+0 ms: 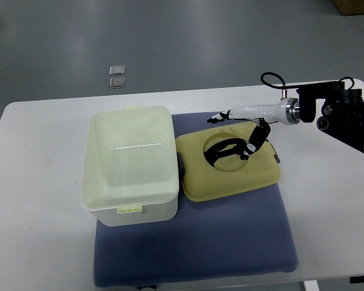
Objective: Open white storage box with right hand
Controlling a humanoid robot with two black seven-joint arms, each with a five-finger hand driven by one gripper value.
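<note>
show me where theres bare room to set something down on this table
Bare table left of the box, and right of the mat below the right hand. Mat's front strip is free too. Crowded mid-mat: box and yellow piece sit nearly touching.

Right hand (246, 130) extended, fingers spread, holding nothing

I see the white storage box (130, 163) standing open on the blue mat, a yellow piece (227, 165) lying flat just beside it.
</note>
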